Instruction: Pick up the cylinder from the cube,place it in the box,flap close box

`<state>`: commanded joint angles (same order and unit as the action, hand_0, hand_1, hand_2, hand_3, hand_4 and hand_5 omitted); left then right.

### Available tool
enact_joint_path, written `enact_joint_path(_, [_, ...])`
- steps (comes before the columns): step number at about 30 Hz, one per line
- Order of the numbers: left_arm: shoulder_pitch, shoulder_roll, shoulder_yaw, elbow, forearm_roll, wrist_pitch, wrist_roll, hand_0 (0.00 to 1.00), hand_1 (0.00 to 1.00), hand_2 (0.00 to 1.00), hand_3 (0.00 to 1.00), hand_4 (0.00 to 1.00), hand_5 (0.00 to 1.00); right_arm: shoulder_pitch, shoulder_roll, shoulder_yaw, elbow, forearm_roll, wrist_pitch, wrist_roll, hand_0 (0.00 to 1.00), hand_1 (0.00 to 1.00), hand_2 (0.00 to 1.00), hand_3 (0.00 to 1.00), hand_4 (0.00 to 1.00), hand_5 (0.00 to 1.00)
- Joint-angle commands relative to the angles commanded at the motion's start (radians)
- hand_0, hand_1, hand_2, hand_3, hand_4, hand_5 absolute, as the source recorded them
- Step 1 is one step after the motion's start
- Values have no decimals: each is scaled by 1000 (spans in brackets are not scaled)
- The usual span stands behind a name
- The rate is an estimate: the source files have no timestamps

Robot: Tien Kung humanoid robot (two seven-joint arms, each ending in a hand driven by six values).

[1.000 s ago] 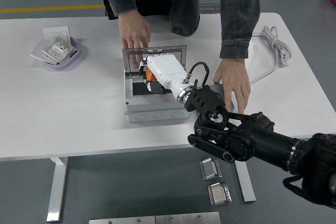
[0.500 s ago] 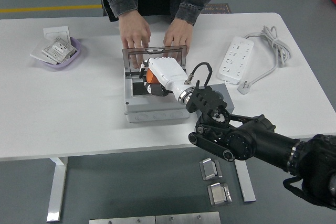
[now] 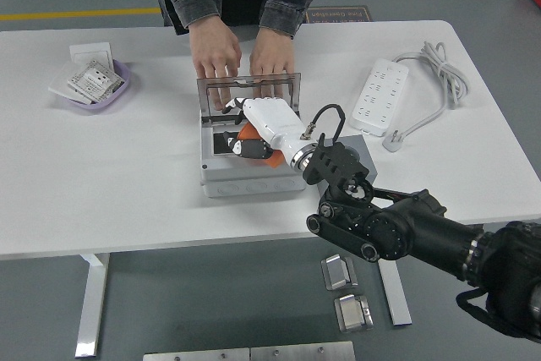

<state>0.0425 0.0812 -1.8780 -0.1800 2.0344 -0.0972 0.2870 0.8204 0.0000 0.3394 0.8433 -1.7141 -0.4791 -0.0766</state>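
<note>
The grey box (image 3: pixel 245 179) stands mid-table with its clear lid (image 3: pixel 249 90) raised at the back. My right hand (image 3: pixel 243 138), white with a black arm coming in from the lower right, reaches into the box. Its fingers have opened around the orange cylinder (image 3: pixel 250 134), which is mostly hidden under the palm. A dark grey cube (image 3: pixel 362 158) sits just right of the box, partly behind my forearm. A person at the far side rests both hands (image 3: pixel 218 50) on the lid's top edge. My left arm is out of sight.
A purple bowl (image 3: pixel 95 89) with white switch plates sits at the far left, with a white card (image 3: pixel 90 51) behind it. A white power strip (image 3: pixel 378 95) and its coiled cable (image 3: pixel 435 65) lie at the right.
The person's hand left the spot beside the cube and now rests on the lid next to the other hand. My right hand sank a little further into the box with the cylinder.
</note>
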Motion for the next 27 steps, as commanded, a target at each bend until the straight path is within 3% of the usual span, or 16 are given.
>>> enact_joint_path(3, [-3, 0, 6, 0, -2, -1, -1, 690, 690, 616, 721, 720, 453, 2, 0, 11, -2, 0, 4, 7, 220, 391, 622, 799, 740, 385])
enact_joint_path(4, [-4, 0, 8, 0, -2, -2, -1, 690, 690, 615, 721, 719, 452, 2, 0, 14, -3, 0, 5, 9, 225, 396, 623, 807, 813, 412])
enact_joint_path(9, [-7, 0, 18, 0, -7, -5, -3, 690, 690, 615, 721, 719, 452, 3, 0, 21, -7, 1, 17, 16, 225, 396, 623, 807, 813, 412])
enact_joint_path(10, [-7, -1, 19, 0, -8, -5, -3, 690, 690, 615, 721, 718, 452, 3, 0, 21, -7, 0, 18, 16, 233, 396, 625, 809, 892, 468])
enact_joint_path(20, [-1, -2, 18, 0, -2, -9, -2, 690, 689, 614, 718, 714, 448, 3, 0, 37, 8, -33, 35, 14, 240, 386, 622, 808, 909, 477])
enact_joint_path(27, [7, -10, 24, 0, -13, -9, -1, 690, 689, 612, 719, 706, 450, -5, 0, 86, 66, -97, 67, -7, 240, 380, 621, 808, 883, 451])
